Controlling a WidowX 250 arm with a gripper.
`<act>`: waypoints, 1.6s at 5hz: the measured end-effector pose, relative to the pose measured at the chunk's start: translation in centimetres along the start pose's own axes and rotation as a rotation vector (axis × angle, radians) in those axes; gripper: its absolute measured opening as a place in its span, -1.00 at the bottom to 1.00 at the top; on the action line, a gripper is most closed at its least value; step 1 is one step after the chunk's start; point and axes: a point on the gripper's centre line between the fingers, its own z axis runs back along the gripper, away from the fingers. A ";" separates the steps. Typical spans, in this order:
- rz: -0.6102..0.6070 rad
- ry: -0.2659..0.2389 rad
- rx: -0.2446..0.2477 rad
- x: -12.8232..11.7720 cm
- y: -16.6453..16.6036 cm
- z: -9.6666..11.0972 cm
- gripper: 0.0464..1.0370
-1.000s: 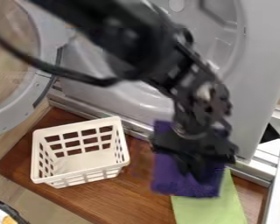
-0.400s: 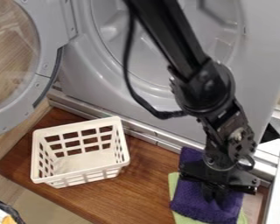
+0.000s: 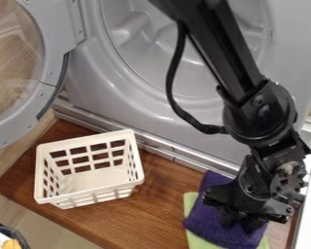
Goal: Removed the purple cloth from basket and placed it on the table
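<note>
Purple cloth (image 3: 207, 220) lies at five o'clock on a green cloth (image 3: 195, 240), over the wooden board (image 3: 158, 214). Gripper (image 3: 240, 224) is down at it, open or closed one cannot tell. White basket (image 3: 87, 198) stands at eight o'clock.

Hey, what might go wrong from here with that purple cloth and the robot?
The gripper is right down at the purple cloth, so it might snag the fabric and drag it along when lifting away. The purple cloth lies over the green cloth, so a tug could shift both. The arm also looks close to the white frame on the picture's right, and might bump it.
</note>
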 end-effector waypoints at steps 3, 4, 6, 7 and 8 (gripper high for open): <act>-0.022 0.035 -0.016 -0.1 -0.2 0.1 0.93; -0.075 0.048 -0.043 0.1 -0.6 1.3 0.93; -0.026 -0.060 -0.112 1.4 1.3 7.6 0.93; 0.029 -0.092 -0.141 1.9 2.9 10.4 0.93; 0.029 -0.092 -0.143 1.9 3.0 10.6 0.93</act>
